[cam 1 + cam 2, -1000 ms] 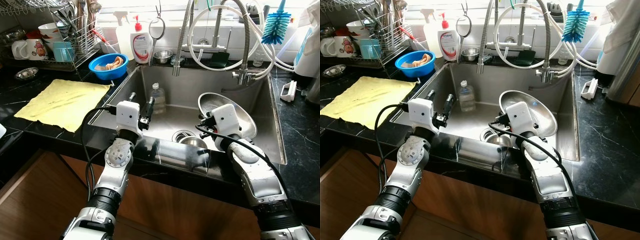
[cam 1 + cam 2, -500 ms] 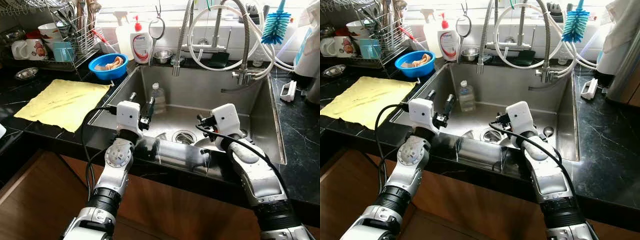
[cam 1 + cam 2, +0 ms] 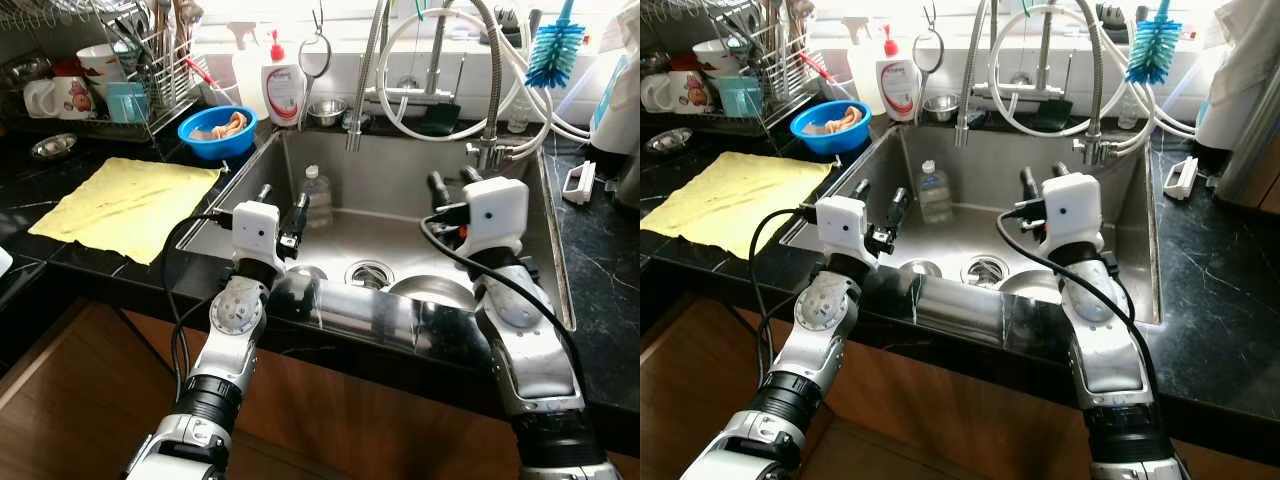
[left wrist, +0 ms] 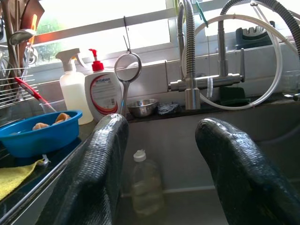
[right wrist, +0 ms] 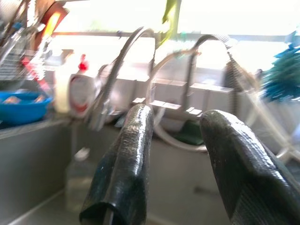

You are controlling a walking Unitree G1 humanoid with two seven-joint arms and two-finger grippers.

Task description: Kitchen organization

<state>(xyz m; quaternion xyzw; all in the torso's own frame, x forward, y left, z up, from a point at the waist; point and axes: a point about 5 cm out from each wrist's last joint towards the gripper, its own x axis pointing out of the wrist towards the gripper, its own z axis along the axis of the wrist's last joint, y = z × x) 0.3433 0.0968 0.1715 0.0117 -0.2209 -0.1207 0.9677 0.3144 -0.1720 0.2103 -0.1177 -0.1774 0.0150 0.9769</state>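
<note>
Steel sink (image 3: 545,250) holds a large steel bowl (image 3: 432,291) near its front. Above it, left gripper (image 3: 280,207) and right gripper (image 3: 452,181) hover, fingers spread, empty. Farther back stands a clear bottle (image 3: 316,196). Beyond, a blue bowl (image 3: 217,131) with a crumpled cloth and a soap dispenser (image 3: 283,92), label unreadable.

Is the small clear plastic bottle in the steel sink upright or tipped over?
Upright. The small clear plastic bottle stands on the steel sink floor, white cap on top, against the back-left wall.
</note>
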